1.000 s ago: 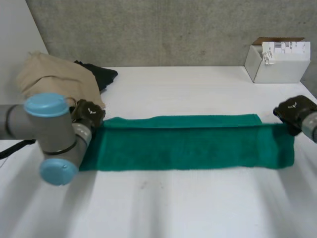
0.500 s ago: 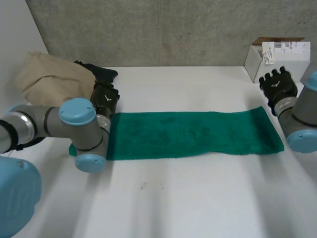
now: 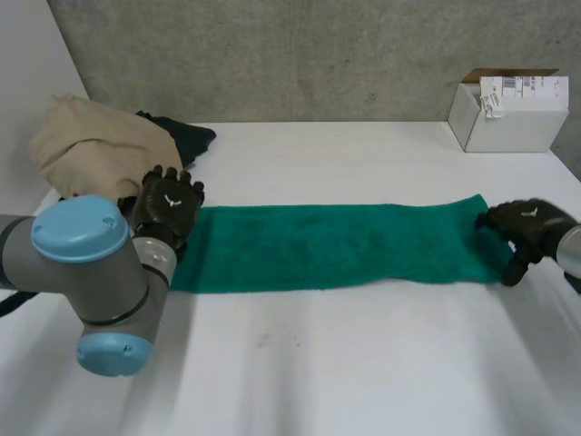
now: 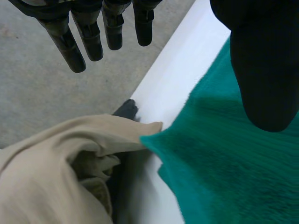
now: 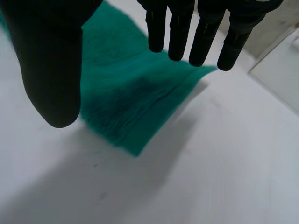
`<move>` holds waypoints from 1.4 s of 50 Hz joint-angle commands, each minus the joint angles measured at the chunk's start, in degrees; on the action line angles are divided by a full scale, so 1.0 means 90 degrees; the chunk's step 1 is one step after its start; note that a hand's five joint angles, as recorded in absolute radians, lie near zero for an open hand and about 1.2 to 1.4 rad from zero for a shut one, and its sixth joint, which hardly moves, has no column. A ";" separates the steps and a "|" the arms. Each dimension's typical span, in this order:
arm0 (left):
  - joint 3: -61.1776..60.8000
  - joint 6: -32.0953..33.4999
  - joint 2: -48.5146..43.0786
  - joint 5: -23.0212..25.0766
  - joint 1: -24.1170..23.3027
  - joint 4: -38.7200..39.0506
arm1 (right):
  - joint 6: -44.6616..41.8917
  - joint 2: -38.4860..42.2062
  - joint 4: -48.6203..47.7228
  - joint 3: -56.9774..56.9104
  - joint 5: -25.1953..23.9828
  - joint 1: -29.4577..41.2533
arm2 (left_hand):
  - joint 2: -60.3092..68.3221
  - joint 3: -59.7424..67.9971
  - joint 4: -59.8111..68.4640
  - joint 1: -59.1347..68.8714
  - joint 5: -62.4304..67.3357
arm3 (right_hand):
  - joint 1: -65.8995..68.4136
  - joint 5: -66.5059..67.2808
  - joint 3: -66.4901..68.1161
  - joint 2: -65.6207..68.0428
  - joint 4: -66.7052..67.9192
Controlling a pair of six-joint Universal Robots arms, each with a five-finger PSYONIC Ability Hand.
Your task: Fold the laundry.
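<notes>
Head view: a white table fills the lower part of the scene, with a grey concrete wall rising behind its far edge. A long green terry towel, folded into a narrow strip, lies flat across the middle of the table, running from side to side.

At the far left corner of the table sits a beige cloth heap, with a black garment tucked against its far side. At the far right corner stands a white cardboard box with a printed label on its lid, well apart from the towel. The grey left arm with its light-blue caps reaches in along the near left side.

The left hand is at the towel's left end, between the towel and the beige cloth heap. In the left wrist view its fingers are straight and spread, and its thumb stands over the green pile; the hand is released and grasps nothing. There, a tip of the beige cloth heap lies right at the towel's corner.

The right hand is at the towel's right end, over its short edge. In the right wrist view its fingers point straight out above the towel's end and the thumb is held wide apart from them; this hand is also released and holds nothing. Whether either hand touches the towel cannot be told.
</notes>
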 commanded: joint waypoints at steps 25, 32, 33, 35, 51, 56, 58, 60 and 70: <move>-0.0266 -0.0020 0.0317 0.0017 -0.0001 0.0031 | -0.2073 0.0065 -0.1591 -0.0286 0.1989 -0.0911 | -0.0176 -0.0233 -0.0179 -0.0175 -0.0312 | 0.6461 0.6450 0.6457 0.6475 0.6461; -0.0335 -0.0030 0.0395 -0.0022 0.0038 0.0021 | -0.1851 -0.0091 -0.2303 -0.0511 0.1775 0.0522 | -0.0176 -0.0233 -0.0179 -0.0175 -0.0312 | 0.6461 0.6450 0.6457 0.6475 0.6461; -0.0335 -0.0030 0.0395 -0.0022 0.0038 0.0021 | -0.1821 -0.0168 -0.2585 -0.0463 0.1591 0.1027 | -0.0176 -0.0233 -0.0179 -0.0175 -0.0312 | 0.6461 0.6450 0.6457 0.6475 0.6461; -0.0354 -0.0049 0.0463 -0.0032 0.0058 0.0011 | -0.1811 -0.0247 -0.2850 -0.0414 0.1317 0.1567 | -0.0176 -0.0233 -0.0179 -0.0175 -0.0312 | 0.6461 0.6450 0.6457 0.6475 0.6461; -0.0472 -0.0323 0.0718 -0.0032 -0.0010 -0.0038 | -0.2495 0.1052 -0.3290 -0.0287 -0.0296 0.4548 | -0.0176 -0.0233 -0.0179 -0.0175 -0.0312 | 0.4950 0.4939 0.4946 0.4964 0.4950; -0.0452 -0.0323 0.0698 -0.0013 -0.0030 -0.0028 | -0.1998 0.0603 -0.3222 -0.0219 0.0259 0.4334 | -0.0176 -0.0233 -0.0179 -0.0175 -0.0312 | -0.1317 -0.1328 -0.1321 -0.1303 -0.1317; -0.0442 -0.0323 0.0698 -0.0003 -0.0030 -0.0028 | -0.1531 0.0418 -0.3183 -0.0092 0.0514 0.4013 | -0.0176 -0.0233 -0.0179 -0.0175 -0.0312 | -0.1317 -0.1328 -0.1321 -0.1303 -0.1317; -0.0413 -0.0323 0.0688 0.0007 -0.0049 -0.0028 | -0.0604 0.0028 -0.3018 0.0152 0.0758 0.3495 | -0.0176 -0.0233 -0.0179 -0.0175 -0.0312 | -0.1317 -0.1328 -0.1321 -0.1303 -0.1317; -0.0384 -0.0323 0.0669 0.0007 -0.0108 -0.0028 | 0.0162 -0.0444 -0.1105 0.0934 0.0105 0.2059 | -0.0176 -0.0233 -0.0179 -0.0175 -0.0312 | -0.1317 -0.1328 -0.1321 -0.1303 -0.1317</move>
